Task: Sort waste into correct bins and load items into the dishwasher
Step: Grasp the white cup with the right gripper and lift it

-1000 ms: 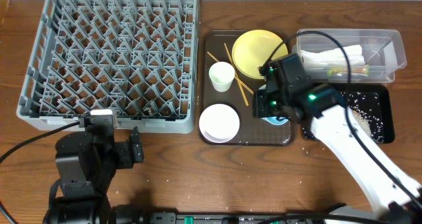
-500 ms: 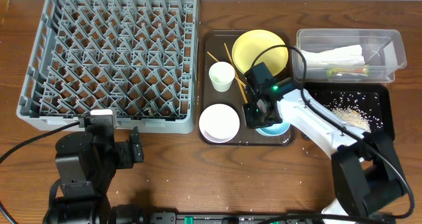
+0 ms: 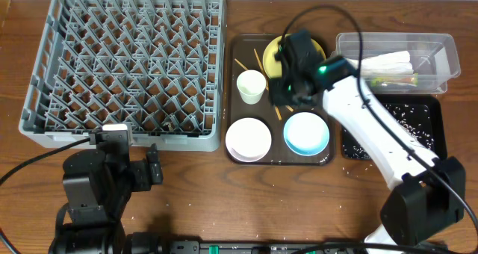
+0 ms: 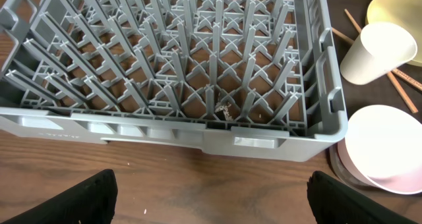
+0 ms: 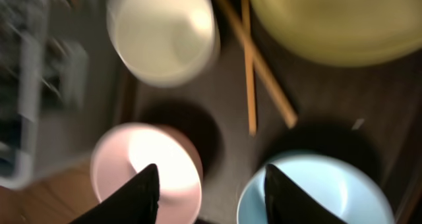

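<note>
**Right gripper** (image 5: 214, 199): the jaws stand partly apart with nothing between them. In the overhead view the gripper (image 3: 284, 95) hangs over the brown tray (image 3: 277, 143), between the cup and the plate and above the chopsticks. Its wrist view is blurred. It shows the cup (image 5: 161, 33) at upper left, the plate (image 5: 336, 20) at upper right, the chopsticks (image 5: 249, 59) between them, the white bowl (image 5: 148, 165) at lower left and the blue bowl (image 5: 310, 191) at lower right.

**Left gripper** (image 4: 214, 204): the jaws stand wide apart and hold nothing. The gripper (image 3: 153, 172) hangs above the table (image 3: 224, 202), just in front of the rack's near wall.

**Brown tray:** it carries the yellow plate (image 3: 269, 60), partly covered by the right arm. It also carries the cup (image 3: 251, 86), the chopsticks (image 3: 258, 60), the white bowl (image 3: 248, 140) and the blue bowl (image 3: 306, 133). The two bowls sit side by side along the near edge.

**Rack** (image 3: 127, 67): it lies left of the brown tray and has no dishes among its pegs (image 4: 178, 66).

**Bins:** the clear tub (image 3: 448, 56), right of the brown tray, holds the napkin (image 3: 385, 62) and the wrapper (image 3: 392, 81). The black tray (image 3: 437, 127), nearer than the tub, holds the rice scraps (image 3: 407, 112).
</note>
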You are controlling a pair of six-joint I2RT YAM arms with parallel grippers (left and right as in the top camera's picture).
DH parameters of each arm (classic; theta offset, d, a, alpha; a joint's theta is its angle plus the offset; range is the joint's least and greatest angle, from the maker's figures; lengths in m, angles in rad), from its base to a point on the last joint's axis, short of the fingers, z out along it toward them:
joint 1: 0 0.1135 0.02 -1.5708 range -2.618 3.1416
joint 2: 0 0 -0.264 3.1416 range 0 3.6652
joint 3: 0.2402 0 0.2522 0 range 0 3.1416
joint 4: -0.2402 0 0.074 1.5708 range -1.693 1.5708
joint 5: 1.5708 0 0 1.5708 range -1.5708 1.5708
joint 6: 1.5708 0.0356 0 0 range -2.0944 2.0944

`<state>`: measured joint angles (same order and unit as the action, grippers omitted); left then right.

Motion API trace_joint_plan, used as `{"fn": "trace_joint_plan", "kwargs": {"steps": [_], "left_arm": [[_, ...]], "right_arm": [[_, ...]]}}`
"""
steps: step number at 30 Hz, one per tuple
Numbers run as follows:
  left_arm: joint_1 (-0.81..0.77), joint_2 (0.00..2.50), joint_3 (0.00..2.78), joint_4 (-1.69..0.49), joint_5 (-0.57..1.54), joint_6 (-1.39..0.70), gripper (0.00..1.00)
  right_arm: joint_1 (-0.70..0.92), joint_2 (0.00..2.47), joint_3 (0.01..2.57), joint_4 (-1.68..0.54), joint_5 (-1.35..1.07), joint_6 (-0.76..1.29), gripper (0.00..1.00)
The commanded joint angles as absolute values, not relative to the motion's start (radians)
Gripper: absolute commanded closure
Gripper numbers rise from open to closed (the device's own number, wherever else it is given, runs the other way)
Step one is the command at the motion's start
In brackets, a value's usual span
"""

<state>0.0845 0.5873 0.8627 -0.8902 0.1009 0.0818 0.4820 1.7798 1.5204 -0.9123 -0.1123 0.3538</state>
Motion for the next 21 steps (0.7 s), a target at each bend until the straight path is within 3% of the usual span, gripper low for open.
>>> {"fn": "trace_joint_plan", "kwargs": {"steps": [1, 7, 13, 21], "left_arm": [[0.089, 0.587, 0.876, -0.89, 0.096, 0.077, 0.07], [0.089, 0.587, 0.876, -0.89, 0.096, 0.077, 0.07], [0.089, 0.587, 0.876, -0.89, 0.096, 0.077, 0.07], [0.089, 0.587, 0.876, -0.89, 0.096, 0.077, 0.07]], "right_arm": [[0.469, 1.781, 1.628, -0.914, -0.071, 0.312, 0.45], [0.486, 1.795, 1.661, -0.994, -0.077, 0.298, 0.43], [0.525, 1.832, 1.639, -1.084, -0.079, 0.322, 0.49], [0.516, 1.916, 1.633, -0.805, -0.05, 0.449, 0.47]]}}
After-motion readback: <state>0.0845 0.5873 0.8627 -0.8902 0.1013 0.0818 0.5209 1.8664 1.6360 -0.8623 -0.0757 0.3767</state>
